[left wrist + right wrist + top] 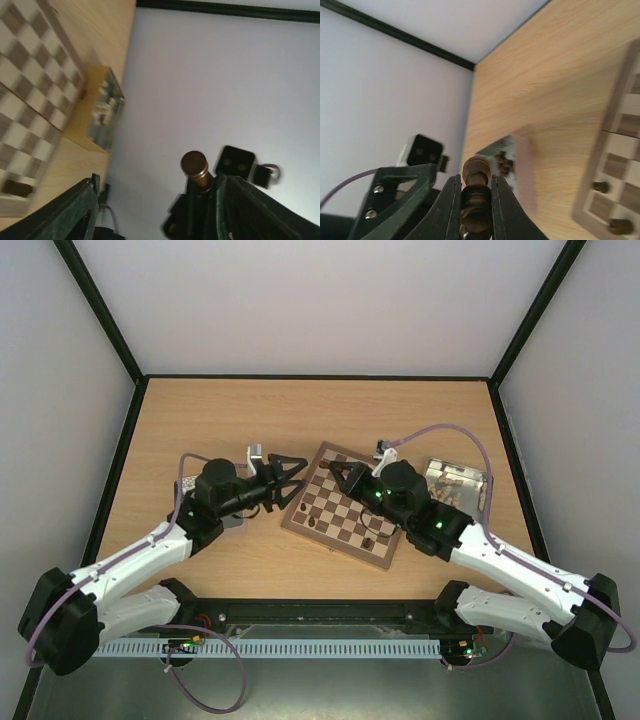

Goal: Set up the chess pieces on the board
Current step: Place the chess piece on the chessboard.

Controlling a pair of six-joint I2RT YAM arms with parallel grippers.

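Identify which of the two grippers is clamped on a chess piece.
The right gripper: it pinches a dark brown chess piece, while the left gripper stands wide open.

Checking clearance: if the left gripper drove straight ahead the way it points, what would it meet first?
Probably the small dark brown wooden chess piece clamped in the right gripper, facing the open left gripper; exact depth is unclear.

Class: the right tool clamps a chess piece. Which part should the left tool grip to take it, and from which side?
Probably the rounded head of the chess piece: it alone sticks out past the fingers of the right tool, pointing toward the open left tool. Approach head-on from the left, closing on the knob.
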